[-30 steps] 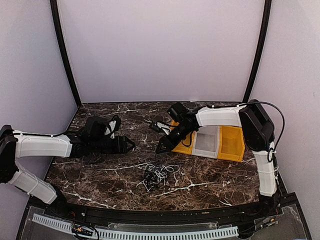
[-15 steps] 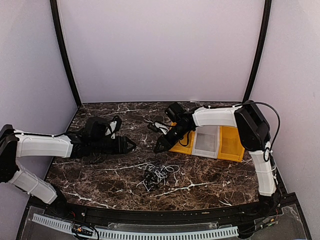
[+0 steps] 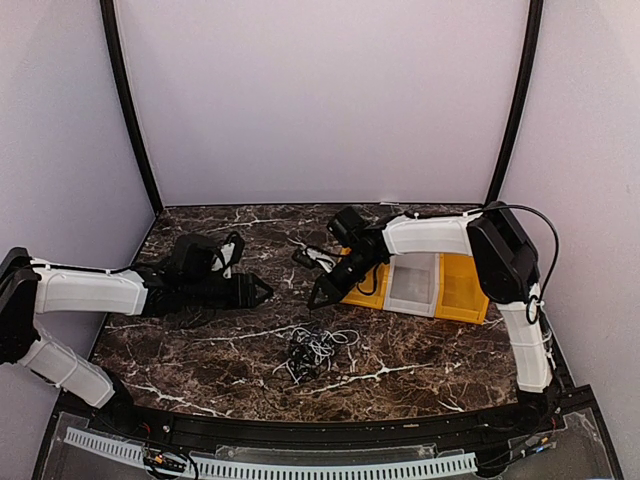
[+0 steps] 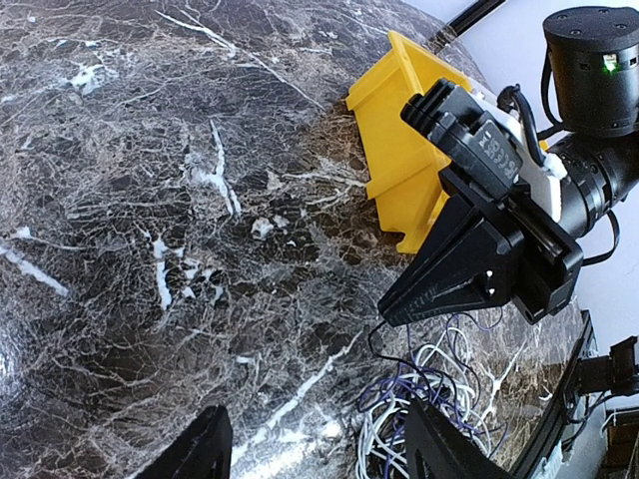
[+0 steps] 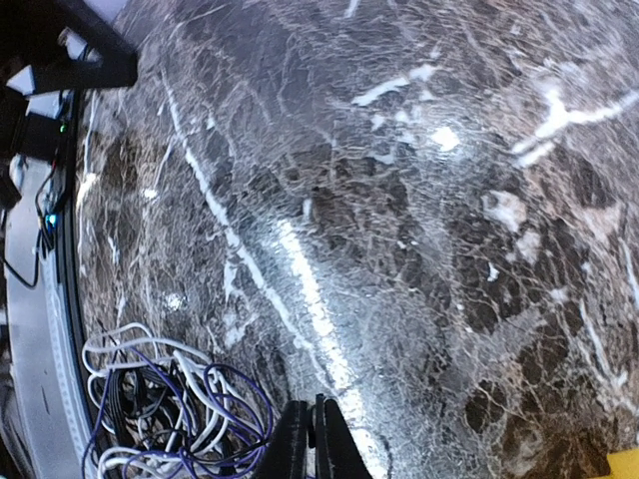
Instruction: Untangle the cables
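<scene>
Cables tangled near table edge, right pincer shut on a black cable, left pincer wide

Plain pale lilac walls enclose a dark marble-patterned table, with black poles at the back corners.

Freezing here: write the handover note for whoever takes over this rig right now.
Cables: one tangled pile near the front middle of the table, one black cable of it held by the right gripper.
Left gripper: jaws open, empty, beyond the pile and to its left.
Right gripper: jaws shut, holding a black cable, just beyond the pile.
Done: nothing separated.
To do: pull every cable apart.
</scene>
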Robot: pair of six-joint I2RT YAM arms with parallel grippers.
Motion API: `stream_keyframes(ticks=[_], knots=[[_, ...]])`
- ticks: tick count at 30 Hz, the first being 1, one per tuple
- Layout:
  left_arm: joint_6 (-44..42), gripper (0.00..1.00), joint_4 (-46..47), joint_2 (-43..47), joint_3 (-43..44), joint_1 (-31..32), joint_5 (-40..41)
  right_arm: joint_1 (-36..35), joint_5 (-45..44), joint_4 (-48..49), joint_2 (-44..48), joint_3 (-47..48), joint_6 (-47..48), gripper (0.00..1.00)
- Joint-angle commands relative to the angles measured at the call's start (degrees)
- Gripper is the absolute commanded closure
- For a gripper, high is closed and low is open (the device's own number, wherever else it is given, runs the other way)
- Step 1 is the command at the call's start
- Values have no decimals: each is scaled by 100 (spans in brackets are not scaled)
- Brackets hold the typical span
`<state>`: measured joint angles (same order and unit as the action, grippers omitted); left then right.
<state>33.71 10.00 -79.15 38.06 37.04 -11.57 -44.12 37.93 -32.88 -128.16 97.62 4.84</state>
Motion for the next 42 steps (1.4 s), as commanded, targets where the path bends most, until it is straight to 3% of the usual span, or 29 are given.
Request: stream_keyframes(ticks=[1, 5, 10, 15, 23, 34, 42], knots=[[-34, 38, 109, 24, -130, 23, -38, -97, 82, -65, -58, 189, 130, 100], [-230, 45, 293, 16, -155, 65, -191, -93, -70, -201, 291, 224, 316, 100], [-829, 41, 933, 54, -171, 518, 67, -90, -373, -314, 1023, 346, 589, 100], [-1273, 37, 2041, 10, -197, 1024, 525, -94, 81, -455, 1694, 393, 783, 100], [-1411, 42, 3347, -597, 152, 1156, 472, -92, 356, -688, 2372, 471, 1010, 100], [-1085, 61, 3889, -2435, 996, 1452, -96, -57, 510, -1113, 3063, 1571, 1469, 100], [-945, 62, 3364, -3234, 1280, 2026, 202, 355, -148, -216, 3815, 2220, 1450, 100]])
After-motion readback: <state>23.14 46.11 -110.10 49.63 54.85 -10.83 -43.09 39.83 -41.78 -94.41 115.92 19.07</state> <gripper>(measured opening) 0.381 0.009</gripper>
